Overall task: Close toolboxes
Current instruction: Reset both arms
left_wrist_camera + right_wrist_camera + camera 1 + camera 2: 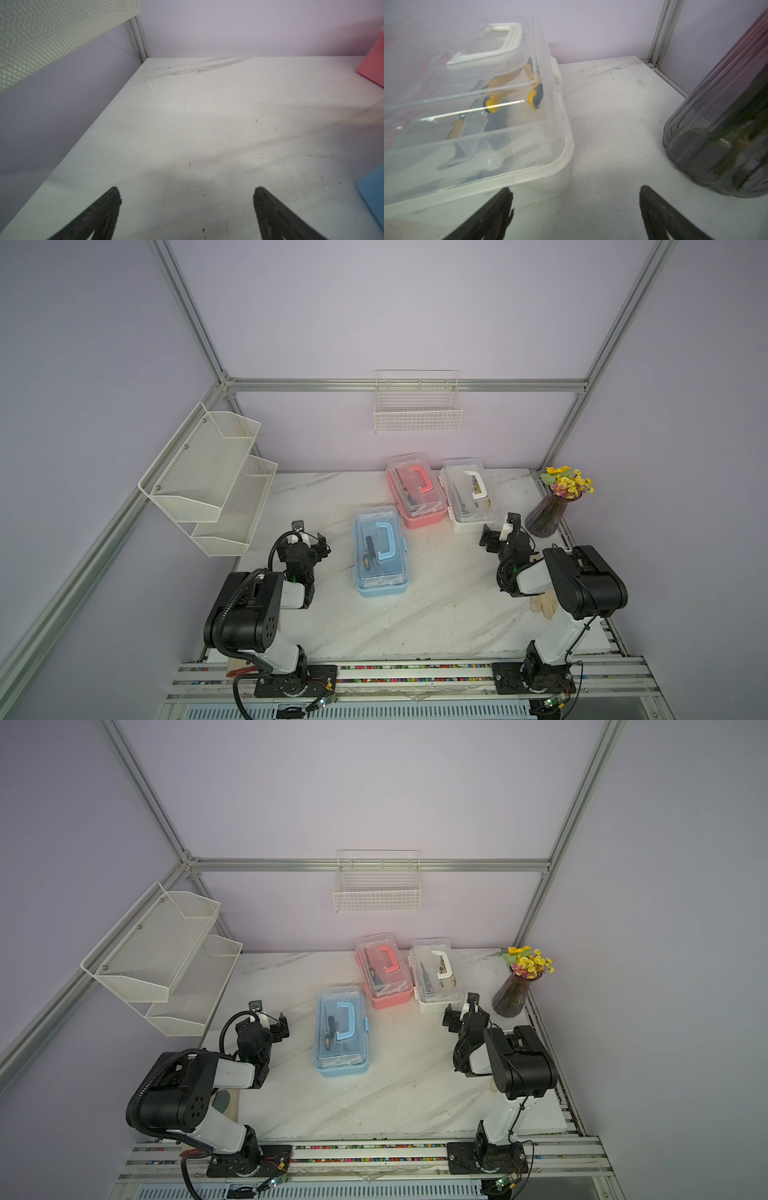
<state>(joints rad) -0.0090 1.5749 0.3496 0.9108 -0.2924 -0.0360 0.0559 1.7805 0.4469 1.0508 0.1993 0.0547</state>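
Three toolboxes sit on the marble table (415,614), each with its clear lid lying down on its base. The blue toolbox (380,556) (343,1036) is in the middle. Against the back wall are the pink toolbox (415,491) (384,971) and, to its right, the white toolbox (469,497) (436,975). My left gripper (318,542) (186,190) hangs open over bare table left of the blue box. My right gripper (496,531) (575,189) is open just in front of the white toolbox (508,145), holding nothing.
A dark glass vase (546,514) (726,135) with yellow flowers stands right of the right gripper. A mesh shelf (212,477) juts from the left wall and a wire basket (417,410) hangs on the back wall. Pale gloves (544,603) lie by the right arm.
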